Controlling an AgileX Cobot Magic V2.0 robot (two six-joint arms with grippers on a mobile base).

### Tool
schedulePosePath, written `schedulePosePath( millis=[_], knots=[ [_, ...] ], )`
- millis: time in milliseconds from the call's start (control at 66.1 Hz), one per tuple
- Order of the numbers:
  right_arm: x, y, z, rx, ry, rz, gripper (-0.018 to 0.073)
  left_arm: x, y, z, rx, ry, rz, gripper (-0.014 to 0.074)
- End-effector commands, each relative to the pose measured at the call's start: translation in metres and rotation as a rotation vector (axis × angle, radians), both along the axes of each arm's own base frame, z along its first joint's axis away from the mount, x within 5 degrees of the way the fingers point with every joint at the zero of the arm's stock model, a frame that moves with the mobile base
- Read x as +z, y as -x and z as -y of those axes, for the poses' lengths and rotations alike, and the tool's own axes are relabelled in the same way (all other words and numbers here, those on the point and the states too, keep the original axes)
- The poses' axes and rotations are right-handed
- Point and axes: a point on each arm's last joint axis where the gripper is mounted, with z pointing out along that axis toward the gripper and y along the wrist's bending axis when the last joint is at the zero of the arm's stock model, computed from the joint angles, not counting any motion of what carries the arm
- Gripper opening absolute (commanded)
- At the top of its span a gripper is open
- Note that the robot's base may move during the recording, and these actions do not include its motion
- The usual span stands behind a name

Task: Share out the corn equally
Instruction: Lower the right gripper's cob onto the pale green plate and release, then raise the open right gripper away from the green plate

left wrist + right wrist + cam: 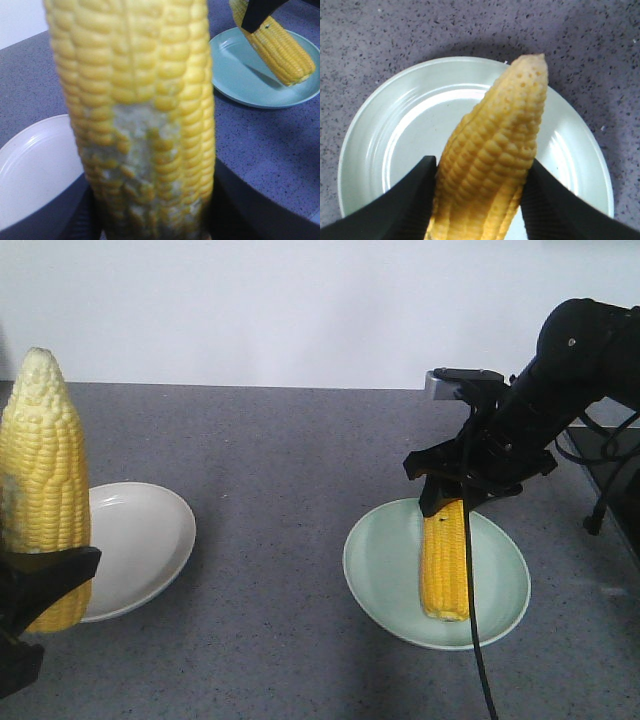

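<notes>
My left gripper (40, 585) is shut on a yellow corn cob (42, 470) and holds it upright, pale tip up, above the near edge of a white plate (150, 535). In the left wrist view that cob (140, 100) fills the frame, with a patch of pale, damaged kernels, between the fingers of the left gripper (155, 200). My right gripper (455, 495) is shut on a second cob (445, 570), which slopes down over a green plate (390, 570). From the right wrist, the cob (495, 145) sits between the black fingers (405, 205). Whether its free end touches the plate (395, 125) I cannot tell.
Both plates sit on a grey speckled tabletop (280, 480) with a white wall behind. A black cable (478, 640) hangs from the right arm across the green plate. Dark equipment and wires (610, 480) stand at the table's right edge.
</notes>
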Motion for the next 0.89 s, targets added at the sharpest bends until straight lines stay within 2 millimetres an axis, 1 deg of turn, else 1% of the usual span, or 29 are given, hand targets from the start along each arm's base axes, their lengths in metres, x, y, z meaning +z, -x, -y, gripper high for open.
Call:
schedulePosePath(
  millis=[0,121,227,378,454,620,741,878],
  knots=[
    [0.021,-0.003,0.001,-0.020,-0.029,0.096,0.0302,0.014,-0.001,0.001,-0.001,0.057,0.075,0.0303],
    [0.011,-0.007,0.000,-0.021,-0.023,0.072,0.0323,0.014,-0.001,0.001,-0.001,0.057,0.075,0.0303],
    [0.004,-0.010,-0.001,-0.026,-0.019,0.052,0.0324,0.014,-0.001,0.001,-0.001,0.057,0.076,0.0303],
    [-0.001,-0.012,0.000,-0.023,-0.005,0.046,0.0342,0.014,-0.001,0.001,-0.001,0.057,0.076,0.0303],
    [-0.001,-0.012,0.001,-0.019,0.006,0.046,0.0379,0.014,-0.001,0.001,-0.001,0.057,0.076,0.0303],
    [-0.001,-0.011,0.002,-0.024,0.021,0.036,0.0493,0.014,-0.001,0.001,-0.001,0.058,0.077,0.0303],
    [0.005,-0.008,0.003,-0.034,0.017,0.044,0.0542,0.014,-0.001,0.001,-0.001,0.058,0.077,0.0303],
    [0.024,0.001,0.004,-0.032,0.001,0.088,0.0542,0.014,-0.001,0.001,-0.001,0.058,0.078,0.0303]
  ],
)
